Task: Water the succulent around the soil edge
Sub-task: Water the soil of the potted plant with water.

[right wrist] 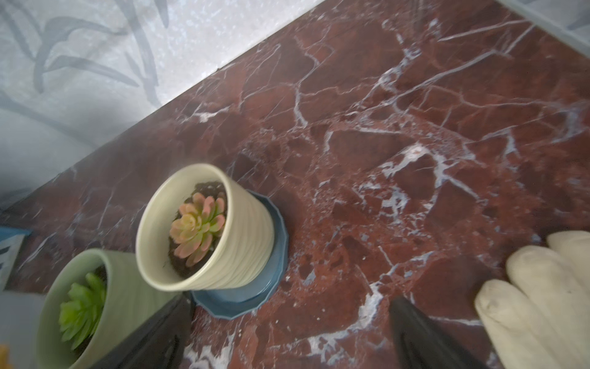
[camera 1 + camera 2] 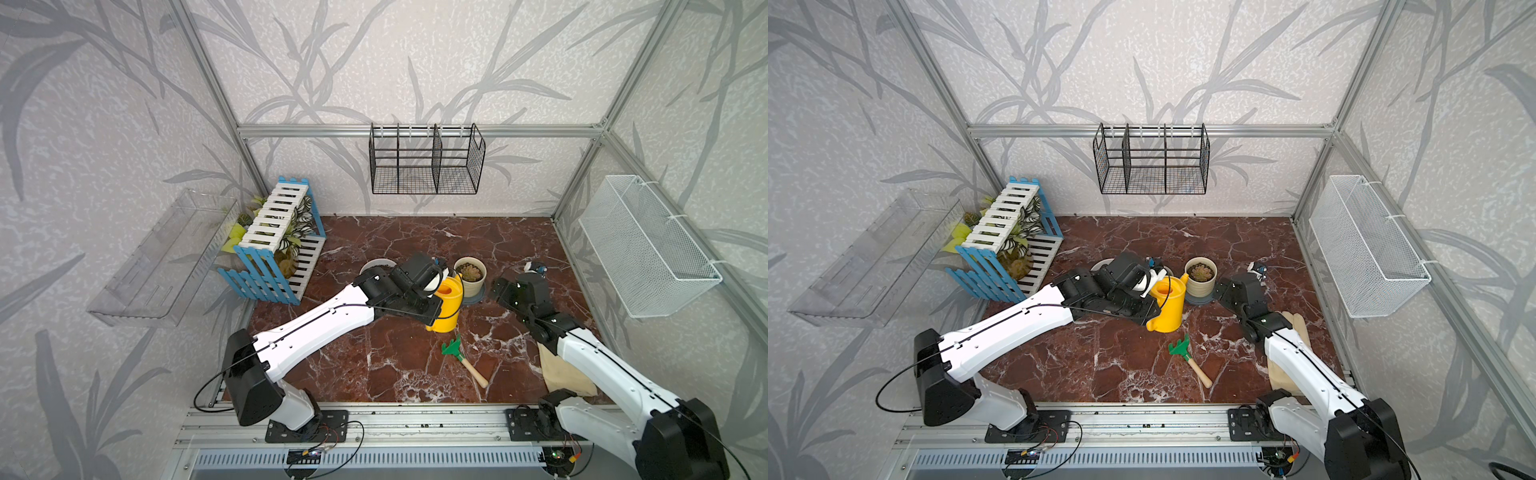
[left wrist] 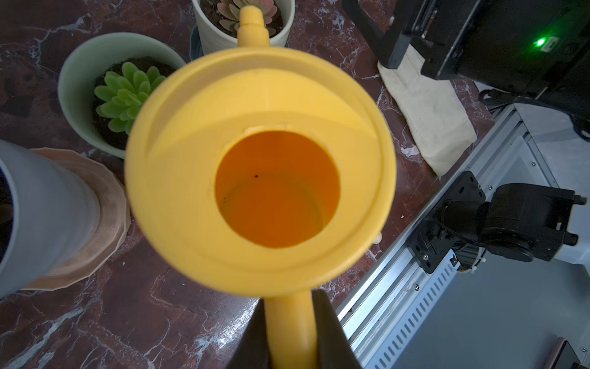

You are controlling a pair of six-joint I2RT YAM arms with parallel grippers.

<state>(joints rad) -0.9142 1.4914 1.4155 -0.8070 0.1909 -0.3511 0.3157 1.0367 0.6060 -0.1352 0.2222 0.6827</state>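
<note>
I have the left tool (image 3: 289, 322) clenched on the watering can (image 3: 191, 159) handle. Its spout (image 3: 252, 19) reaches the succulent (image 1: 196, 230) ahead. The right tool (image 1: 290, 303) gapes empty beside the cream pot (image 1: 249, 230). I see no pour; the watering itself is left to do.

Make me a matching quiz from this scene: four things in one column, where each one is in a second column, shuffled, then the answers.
Things
1. yellow watering can
2. cream pot
3. green rake
4. glove

Places
A. standing on the blue saucer
B. lying partly under the right arm
C. gripped by its handle in the left hand
D. lying free on the marble table

Pairs: 1-C, 2-A, 3-D, 4-B
</note>
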